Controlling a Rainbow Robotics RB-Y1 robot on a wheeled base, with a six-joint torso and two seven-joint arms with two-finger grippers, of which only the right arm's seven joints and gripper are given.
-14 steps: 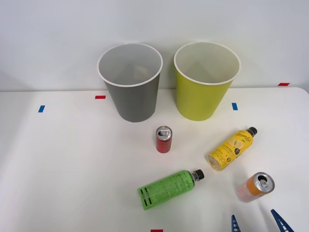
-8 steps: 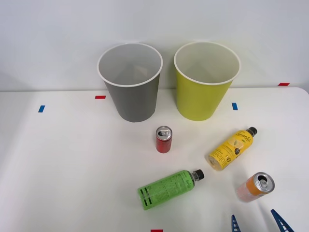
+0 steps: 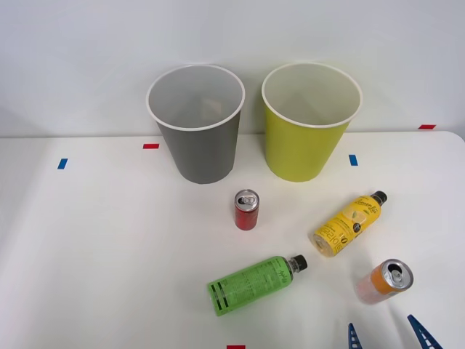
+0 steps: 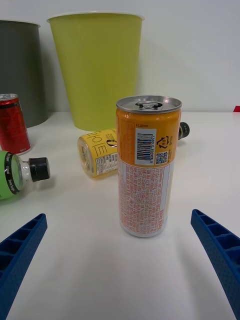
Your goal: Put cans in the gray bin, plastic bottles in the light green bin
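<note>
Table (image 3: 109, 240), white and flat, carries everything: the tall tapered gray bin with a white rim (image 3: 196, 123) stands at about 11 o'clock in the front view, and the matching yellow-green bin (image 3: 311, 120) stands just beside it at 1 o'clock. Both look empty. The short red metal can (image 3: 246, 209) stands upright near the centre, in front of the gap between the bins. The plastic bottle with the bright green label and black cap (image 3: 254, 284) lies on its side at 6 o'clock, and the yellow lemon-printed bottle (image 3: 348, 223) lies on its side at 3 o'clock. The orange-to-pink metal can with a silver top (image 3: 383, 281) stands upright at 5 o'clock, nearest the arm.

The right arm's blue ribbed pincer (image 3: 387, 336) sits at the front view's lower edge, just short of that can, fingers spread wide and holding nothing. In the wrist view the orange can (image 4: 146, 165) stands square between the two fingers (image 4: 20, 250), touching neither.

Nothing is sorted yet; the step in hand looks like grasping this can. It would go best with a straight, level advance until the fingers flank the can's middle, then an even close so the upright can is not tipped. The yellow bottle lies near behind, so the advance should stop short.
</note>
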